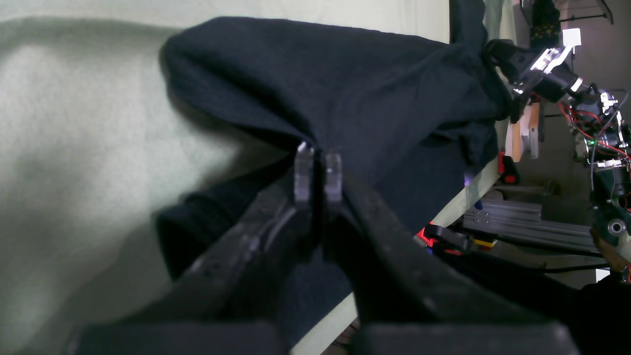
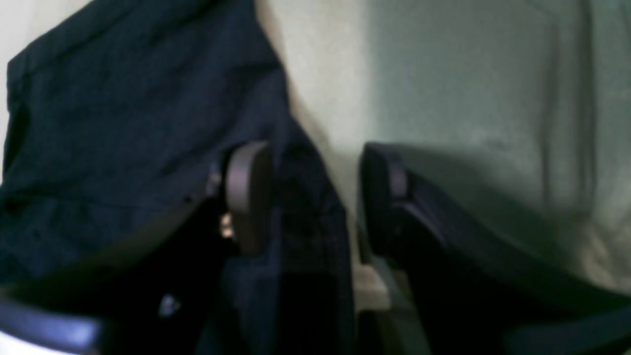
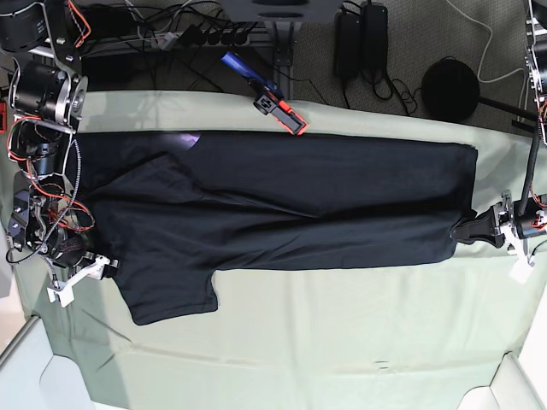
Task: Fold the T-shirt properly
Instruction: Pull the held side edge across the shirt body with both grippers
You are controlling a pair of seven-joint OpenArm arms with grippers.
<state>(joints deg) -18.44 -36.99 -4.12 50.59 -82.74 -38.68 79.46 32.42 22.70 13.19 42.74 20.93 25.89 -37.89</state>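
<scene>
Left gripper (image 1: 318, 173) clenched on the T-shirt (image 3: 282, 205) hem, right gripper (image 2: 308, 197) spread wide over its edge.

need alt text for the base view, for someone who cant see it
Seen from above, a black T-shirt lies spread lengthwise on a pale green cloth sheet. The left gripper, on the view's right, pinches its hem corner; the right gripper sits by the sleeve on the view's left.
</scene>
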